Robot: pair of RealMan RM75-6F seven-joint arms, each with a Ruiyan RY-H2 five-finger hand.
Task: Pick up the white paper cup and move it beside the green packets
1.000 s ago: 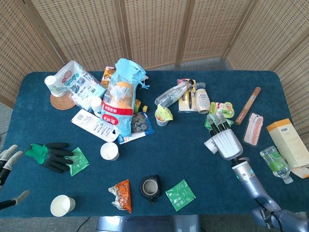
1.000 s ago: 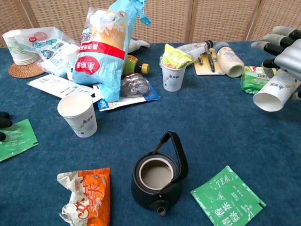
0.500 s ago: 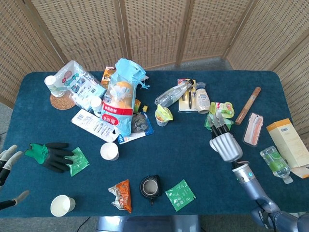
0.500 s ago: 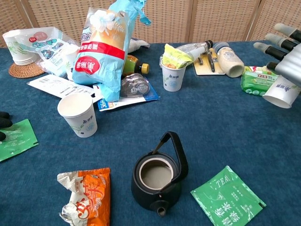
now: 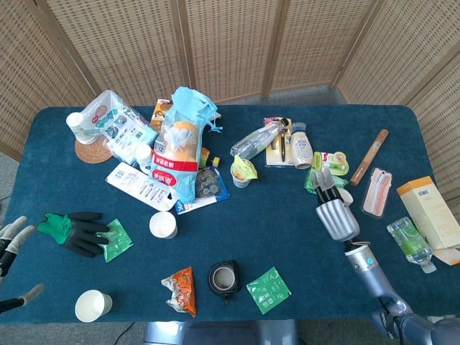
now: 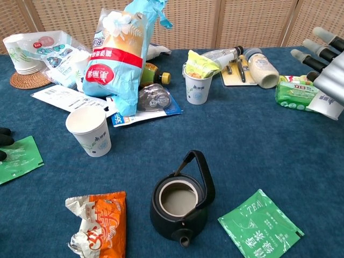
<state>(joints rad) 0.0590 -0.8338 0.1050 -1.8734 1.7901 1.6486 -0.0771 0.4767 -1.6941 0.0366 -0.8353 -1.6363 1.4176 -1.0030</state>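
Observation:
My right hand [image 5: 335,212] [image 6: 329,70] holds a white paper cup [image 6: 326,103], which lies on its side under the palm. The cup's mouth sits just right of the green packets [image 6: 293,92] [image 5: 315,181], close to them or touching. From the head camera the hand hides part of the cup. The fingers [image 6: 308,57] stretch out above the packets. My left hand [image 5: 11,241] hangs off the table's left edge with its fingers spread and nothing in it.
Another paper cup [image 5: 163,224] [image 6: 90,130] stands mid-left and a third [image 5: 93,305] at the front left. A black teapot [image 6: 180,200], a green tea sachet [image 6: 262,226] and an orange snack bag [image 6: 99,224] lie in front. A snack-filled cup [image 6: 197,85] stands behind.
My right hand has turned and shifted the cup a little to the right and back, keeping it low beside the green packets. The left hand has not moved.

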